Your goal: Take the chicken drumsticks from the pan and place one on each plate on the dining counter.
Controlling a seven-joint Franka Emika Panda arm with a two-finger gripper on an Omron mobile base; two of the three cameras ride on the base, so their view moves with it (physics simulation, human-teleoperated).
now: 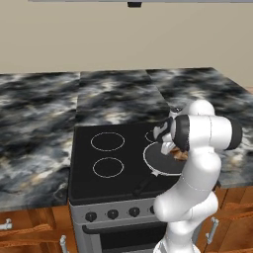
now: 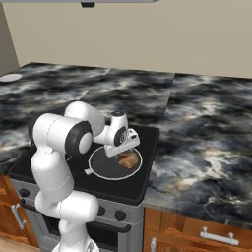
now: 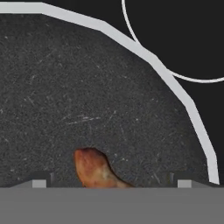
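One pan (image 2: pixel 110 167) sits on the stove (image 1: pixel 106 163). The gripper (image 2: pixel 129 143) hangs just above it with its jaws spread wide, holding nothing. I can see one chicken leg (image 3: pixel 94 169) in the pan, lying between the two fingers (image 3: pixel 40 180).

One pan (image 2: pixel 110 165) sits on the one black cooktop (image 1: pixel 113 158). In the pan, drumstick meat (image 2: pixel 129 159) shows as a single golden-brown mass against the rim furthest from the handle; whether that is one piece or two lying together cannot be told. The hand view shows one tapered piece (image 3: pixel 94 168).

On the cooktop beside the pan, three white ring burner marks (image 1: pixel 107 141) can be counted, one partly covered. Below the pan, on the stove front, three knobs (image 1: pixel 112 214) show clearly.

One plate (image 2: pixel 10 77) lies on the tabletop (image 2: pixel 206 128), far from the pan.
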